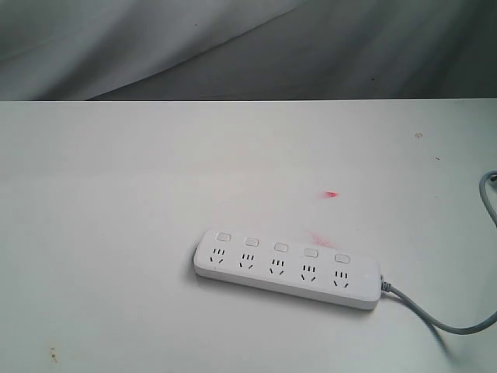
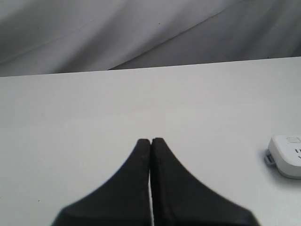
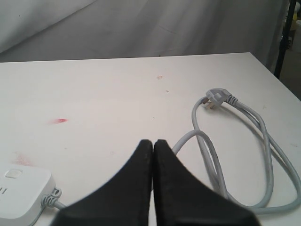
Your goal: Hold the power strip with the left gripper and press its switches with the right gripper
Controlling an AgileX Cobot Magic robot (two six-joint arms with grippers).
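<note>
- Power strip (image 1: 287, 268) lies flat on the white table (image 1: 116, 194), sockets up. In the exterior view it sits right of centre, toward the near edge, a bit slanted. Nothing touches it.
- Switches (image 1: 281, 247): five in a row along the strip's far long side, one per socket. Too small to tell whether they are on or off.
- Grey cord (image 1: 435, 315) leaves the strip's right end and is cut off at the exterior view's right edge; a short bit shows higher up on that edge.
- Right wrist view shows the cord looping over the table and ending in a plug (image 3: 216, 99) that lies flat. The loop's near part is hidden behind the tool or cut by the frame.
- Left tool (image 2: 150, 141): seen only in its own wrist view. Fingers are pressed together w/ nothing between them, over bare table. Only the strip's rounded end shows there, at the pic's edge, well apart from the tips.
- Right tool (image 3: 153, 142): also seen only in its wrist view, fingers closed tight & empty. The strip's cord end is off to one side, partly cut off, not touching.
- Red smear (image 1: 331, 194) on the table just beyond the strip; a fainter one by the strip's far edge.
- Grey cloth (image 1: 233, 47) hangs in folds behind the table.
</note>
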